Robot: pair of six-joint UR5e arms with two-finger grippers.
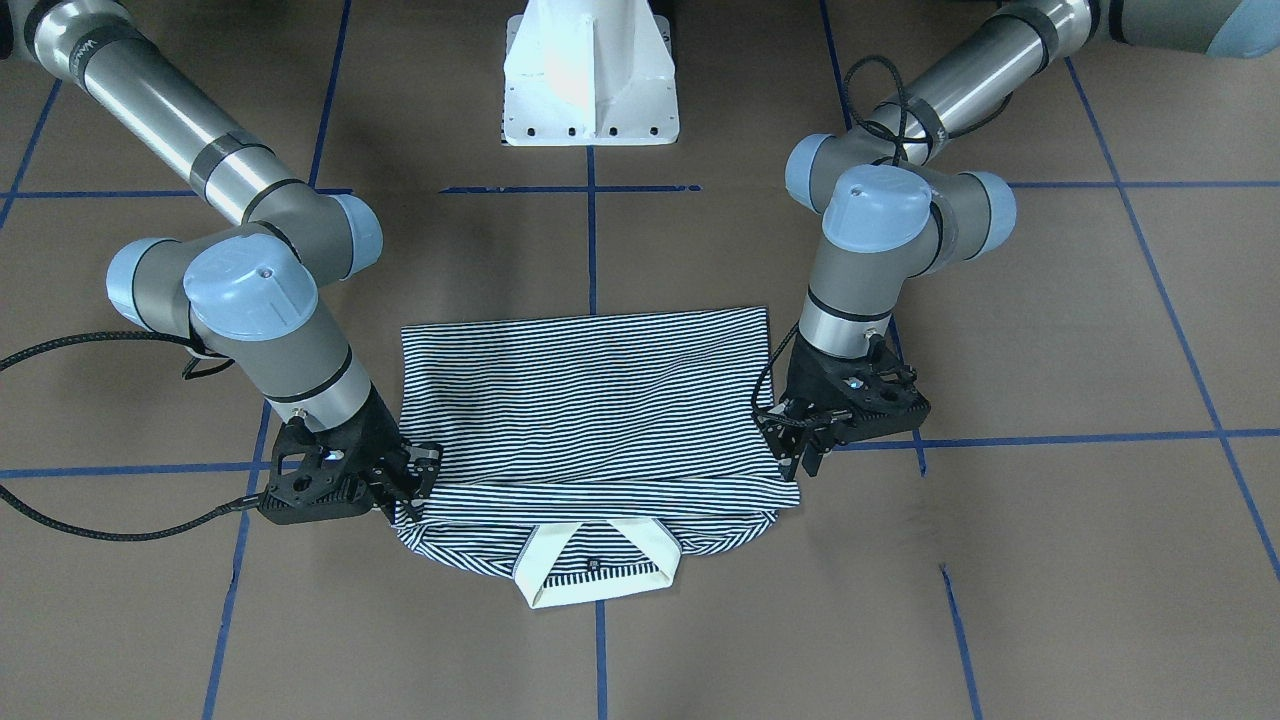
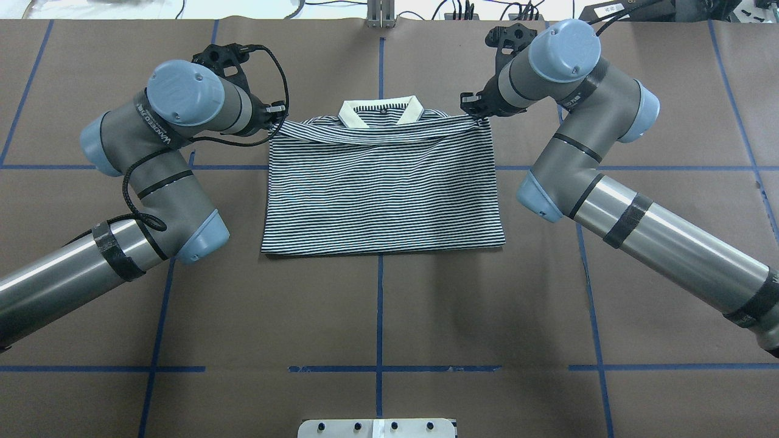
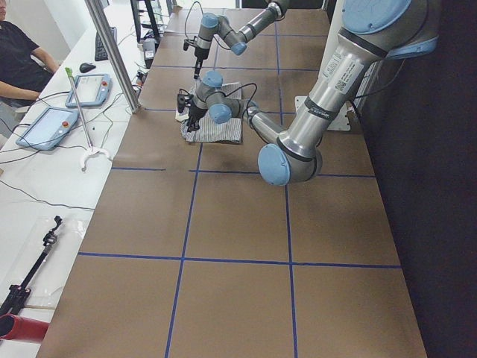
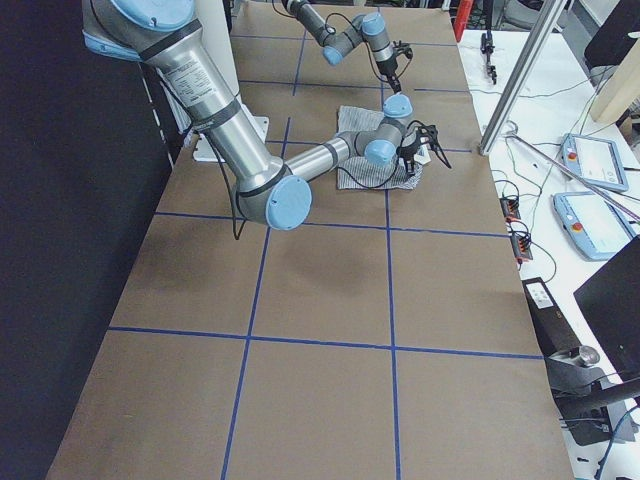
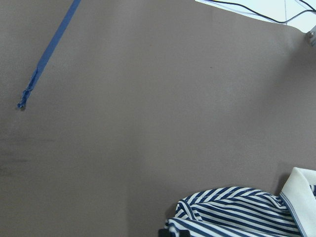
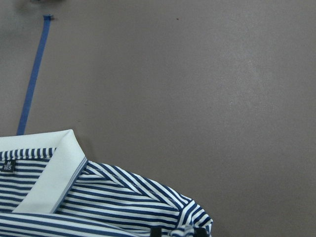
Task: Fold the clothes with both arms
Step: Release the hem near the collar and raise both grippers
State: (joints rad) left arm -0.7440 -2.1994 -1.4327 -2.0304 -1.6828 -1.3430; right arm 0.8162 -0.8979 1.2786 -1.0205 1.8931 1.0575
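The short-sleeved polo shirt with thin navy-and-white stripes [image 2: 383, 188] lies flat on the brown counter [image 2: 383, 316]. Its lower half is laid over its upper half. The loose edge of this upper layer runs just on the robot's side of the plain cream collar [image 2: 381, 111], and the collar itself is uncovered.

The left claw [image 2: 278, 117] is at the corner of this edge on one side of the collar, and the right claw [image 2: 473, 109] is at the other corner. The two are about equally far from the collar. In the wrist views each claw appears slightly open at the striped cloth, so I judge that both are letting go of the shirt corners.

The step in hand seems to be setting this fold down and letting go. To do it well, both corners should go down together, at the same distance from the collar, so that the edge is straight and parallel to it. The cloth between the claws should be only lightly tense, not stretched. The claws should then spread at the same time and rise straight up, because a sideways pull can drag the corner away from the collar and make wrinkles. The corner beside the left claw looks a little bunched and may need smoothing.
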